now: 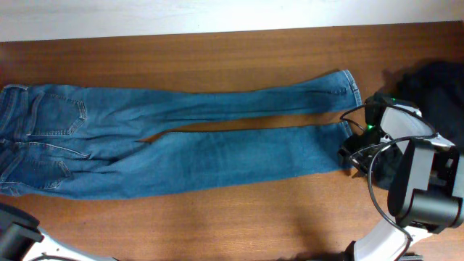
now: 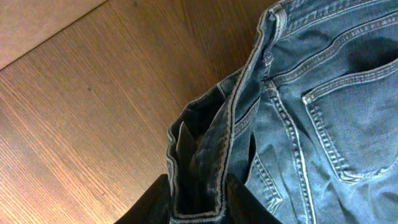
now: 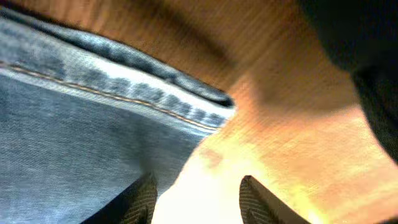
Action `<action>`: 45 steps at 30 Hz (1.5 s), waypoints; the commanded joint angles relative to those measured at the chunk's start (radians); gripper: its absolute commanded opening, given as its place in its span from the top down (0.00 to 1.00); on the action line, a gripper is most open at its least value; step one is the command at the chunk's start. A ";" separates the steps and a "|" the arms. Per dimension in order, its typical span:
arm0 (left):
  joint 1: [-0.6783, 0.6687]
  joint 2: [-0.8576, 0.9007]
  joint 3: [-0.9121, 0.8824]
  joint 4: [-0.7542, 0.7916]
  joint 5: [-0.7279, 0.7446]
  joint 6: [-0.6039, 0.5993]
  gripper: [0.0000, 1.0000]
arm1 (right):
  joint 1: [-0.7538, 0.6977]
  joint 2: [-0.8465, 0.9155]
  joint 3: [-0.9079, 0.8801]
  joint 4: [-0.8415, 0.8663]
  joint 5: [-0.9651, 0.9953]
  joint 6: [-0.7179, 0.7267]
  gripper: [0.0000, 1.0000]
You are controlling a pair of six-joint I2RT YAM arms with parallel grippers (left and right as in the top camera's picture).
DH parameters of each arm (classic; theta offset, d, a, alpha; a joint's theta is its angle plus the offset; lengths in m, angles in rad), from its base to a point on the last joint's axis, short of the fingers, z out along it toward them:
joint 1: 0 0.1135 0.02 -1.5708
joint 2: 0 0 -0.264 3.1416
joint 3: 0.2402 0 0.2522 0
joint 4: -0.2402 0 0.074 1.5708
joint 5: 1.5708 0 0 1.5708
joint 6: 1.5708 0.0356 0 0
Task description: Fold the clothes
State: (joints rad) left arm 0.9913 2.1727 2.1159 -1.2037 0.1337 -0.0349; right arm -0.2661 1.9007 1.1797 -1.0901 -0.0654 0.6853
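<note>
A pair of blue jeans (image 1: 181,138) lies flat on the wooden table, waist at the left and legs running right. In the left wrist view my left gripper (image 2: 199,186) is part open above the jeans' waistband (image 2: 214,143), which shows between the fingers. In the overhead view only part of the left arm (image 1: 18,235) shows, at the bottom left corner. My right gripper (image 1: 353,154) is at the hem of the near leg. In the right wrist view it (image 3: 198,186) is open, with one finger over the denim (image 3: 74,124) and the other over bare wood.
A dark heap of cloth (image 1: 435,87) lies at the right end of the table behind the right arm; it also shows in the right wrist view (image 3: 360,37). The table's far edge (image 1: 217,32) meets a pale wall.
</note>
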 commanded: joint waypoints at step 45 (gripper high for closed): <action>0.004 -0.058 0.043 -0.185 0.000 -0.003 1.00 | -0.011 -0.051 0.265 -0.147 0.126 -0.047 0.96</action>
State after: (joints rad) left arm 0.9916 2.1616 2.1208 -1.3621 0.1303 -0.0391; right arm -0.2779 1.8523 1.3651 -1.1923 -0.0048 0.6964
